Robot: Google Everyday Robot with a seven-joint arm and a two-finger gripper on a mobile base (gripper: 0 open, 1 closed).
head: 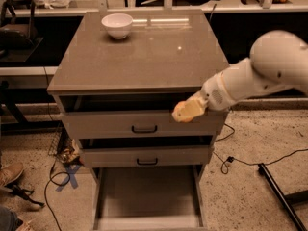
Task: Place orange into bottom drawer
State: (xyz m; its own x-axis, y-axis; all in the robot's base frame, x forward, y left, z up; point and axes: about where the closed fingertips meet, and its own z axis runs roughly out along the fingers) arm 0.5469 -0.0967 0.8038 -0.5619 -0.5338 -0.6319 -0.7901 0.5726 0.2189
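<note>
Moving down by the cabinet's (144, 57) 4 o'clock corner, before the top drawer (110, 125), the gripper (185, 111) is above the bottom drawer (144, 196), pulled out at 6 o'clock to receive fruit. Its grip cannot be told; the orange perhaps sits at its tip.

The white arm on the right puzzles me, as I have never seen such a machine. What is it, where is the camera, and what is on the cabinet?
That smooth white arm belongs to a one-armed mobile robot. Its yellowish end effector hangs in front of the right end of the top drawer's front. The one camera looks down on the grey-brown three-drawer cabinet from the front; where it is mounted is unknown. A small round white bowl sits at the top's back left. The wide shallow bottom drawer is pulled open. I cannot tell whether anything is held.
</note>
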